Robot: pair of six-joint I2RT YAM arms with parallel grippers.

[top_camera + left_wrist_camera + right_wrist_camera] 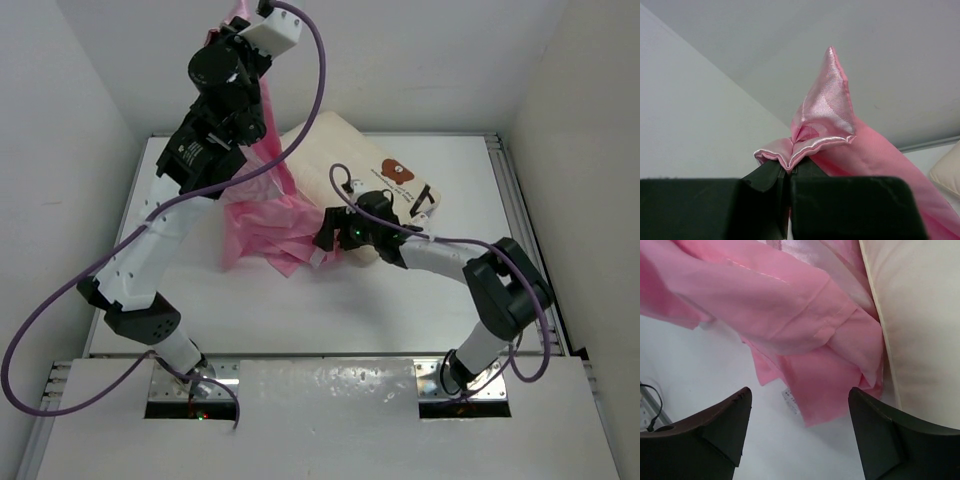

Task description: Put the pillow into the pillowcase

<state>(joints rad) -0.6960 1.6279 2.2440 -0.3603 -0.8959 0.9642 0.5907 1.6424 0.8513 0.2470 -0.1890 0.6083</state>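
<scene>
My left gripper [243,22] is raised high at the back left, shut on a bunched corner of the shiny pink pillowcase [825,110], pinched just at my fingertips [787,167]. From there the pillowcase [265,225] hangs down and piles on the table. The cream pillow [340,150] with a brown bear print lies behind it at the centre, partly covered by the pink fabric. Low over the table, my right gripper [325,235] stands open at the pillowcase's near edge. Its jaws [800,392] are wide apart above a pink fold [820,385], with the pillow [920,315] to the right.
A small white label [791,401] sticks out under the pink fold. White walls enclose the table on three sides. A metal rail [520,220] runs along the right edge. Purple cables [60,300] loop from both arms.
</scene>
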